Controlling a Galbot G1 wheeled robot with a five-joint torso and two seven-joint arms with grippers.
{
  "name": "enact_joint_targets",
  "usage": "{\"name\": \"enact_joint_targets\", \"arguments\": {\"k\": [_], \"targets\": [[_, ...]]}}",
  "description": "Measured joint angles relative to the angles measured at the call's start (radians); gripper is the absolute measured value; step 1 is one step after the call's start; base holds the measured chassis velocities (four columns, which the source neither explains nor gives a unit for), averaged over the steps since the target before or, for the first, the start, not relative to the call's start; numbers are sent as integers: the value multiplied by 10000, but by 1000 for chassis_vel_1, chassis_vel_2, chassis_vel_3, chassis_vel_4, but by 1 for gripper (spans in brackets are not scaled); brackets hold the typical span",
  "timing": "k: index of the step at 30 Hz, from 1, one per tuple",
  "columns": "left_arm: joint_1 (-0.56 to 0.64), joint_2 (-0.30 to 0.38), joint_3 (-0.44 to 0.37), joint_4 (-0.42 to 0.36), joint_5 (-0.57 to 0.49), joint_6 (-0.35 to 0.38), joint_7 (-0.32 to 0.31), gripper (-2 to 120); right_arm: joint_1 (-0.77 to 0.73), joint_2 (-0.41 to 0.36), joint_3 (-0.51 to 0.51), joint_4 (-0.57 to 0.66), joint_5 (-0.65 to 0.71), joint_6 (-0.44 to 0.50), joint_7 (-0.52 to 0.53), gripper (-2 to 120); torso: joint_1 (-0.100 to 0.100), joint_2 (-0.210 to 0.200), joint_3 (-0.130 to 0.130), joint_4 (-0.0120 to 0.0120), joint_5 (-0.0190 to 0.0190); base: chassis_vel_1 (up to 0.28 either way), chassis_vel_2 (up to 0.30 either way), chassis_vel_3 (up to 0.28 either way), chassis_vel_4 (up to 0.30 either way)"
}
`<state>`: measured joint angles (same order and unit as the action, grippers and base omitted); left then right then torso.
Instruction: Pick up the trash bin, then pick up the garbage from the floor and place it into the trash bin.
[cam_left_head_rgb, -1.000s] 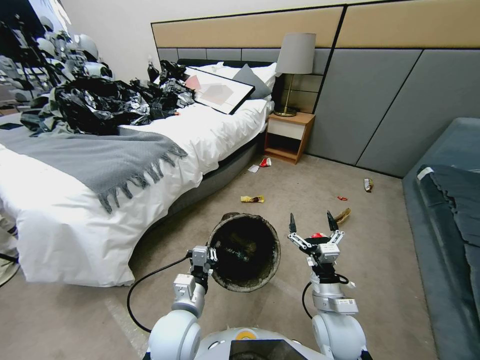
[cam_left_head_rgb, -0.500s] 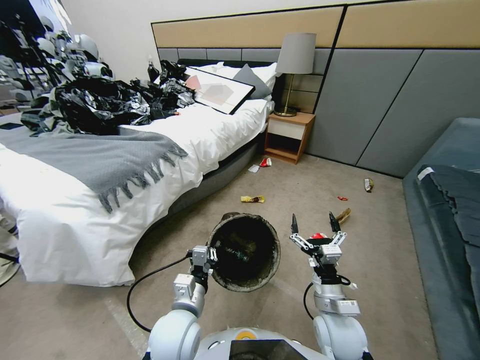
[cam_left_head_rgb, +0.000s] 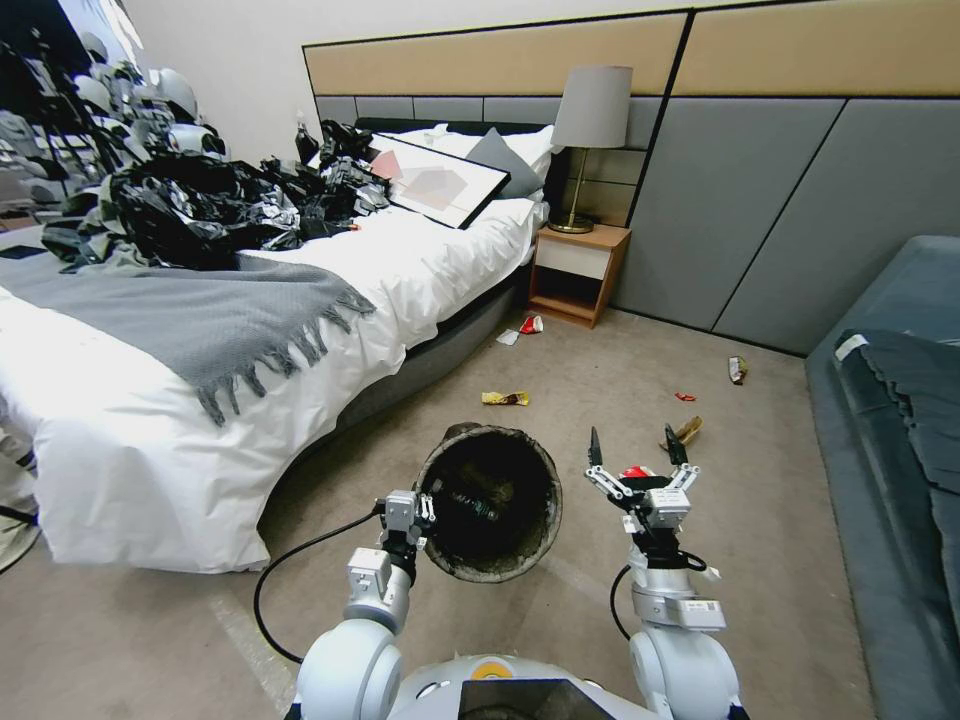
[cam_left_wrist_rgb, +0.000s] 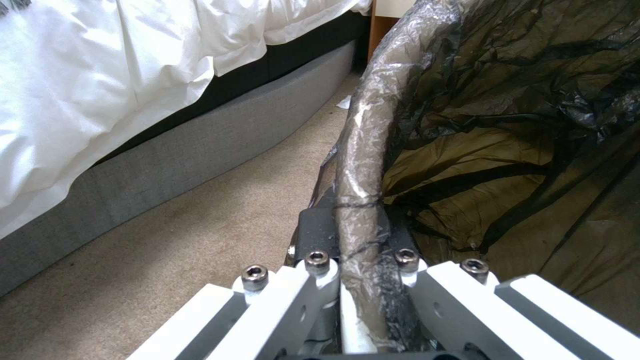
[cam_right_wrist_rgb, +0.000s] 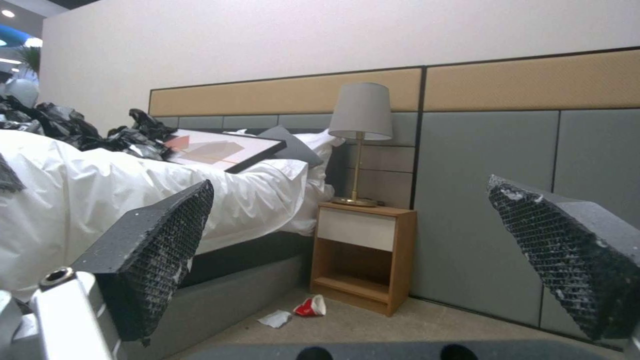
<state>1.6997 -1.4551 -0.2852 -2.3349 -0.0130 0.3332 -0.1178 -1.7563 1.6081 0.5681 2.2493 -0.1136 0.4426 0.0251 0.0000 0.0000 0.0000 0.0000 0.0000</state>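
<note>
The trash bin (cam_left_head_rgb: 490, 505), lined with a black bag, hangs tilted with its mouth toward me. My left gripper (cam_left_head_rgb: 405, 515) is shut on its rim (cam_left_wrist_rgb: 363, 150), which runs between the fingers. My right gripper (cam_left_head_rgb: 635, 447) is open and holds nothing, just right of the bin, above the carpet; its black pads (cam_right_wrist_rgb: 160, 250) stand wide apart. Garbage lies on the floor ahead: a yellow wrapper (cam_left_head_rgb: 505, 398), a tan paper bag (cam_left_head_rgb: 687, 431), a red scrap (cam_left_head_rgb: 684, 397), a crumpled brown wrapper (cam_left_head_rgb: 737, 369), a red-and-white carton (cam_left_head_rgb: 531, 324) and white paper (cam_left_head_rgb: 508, 337).
A bed (cam_left_head_rgb: 200, 400) with a grey throw and a pile of black bags (cam_left_head_rgb: 200, 205) fills the left. A wooden nightstand (cam_left_head_rgb: 578, 272) with a lamp (cam_left_head_rgb: 590, 140) stands at the wall. A blue-grey sofa (cam_left_head_rgb: 900, 420) borders the right. Open carpet lies between.
My right gripper has drifted slightly to the right and a little lower, still open. The bin and my left gripper have not moved.
</note>
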Motion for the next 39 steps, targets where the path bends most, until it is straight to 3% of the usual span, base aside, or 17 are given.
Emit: {"name": "enact_joint_targets", "arguments": {"k": [14, 39], "targets": [[-36, -52, -286, 209, -4, -132, -38, 0, -661, 0, 713, -714, 230, 999, 33, 100, 0, 0, 0, 0, 0, 0, 0, 0, 0], [0, -174, -295, 290, 78, -184, -60, 0, -571, 0, 792, -947, 427, 1248, 33, 100, 0, -1, 0, 1, -1, -25, 25, 27, -24]]}}
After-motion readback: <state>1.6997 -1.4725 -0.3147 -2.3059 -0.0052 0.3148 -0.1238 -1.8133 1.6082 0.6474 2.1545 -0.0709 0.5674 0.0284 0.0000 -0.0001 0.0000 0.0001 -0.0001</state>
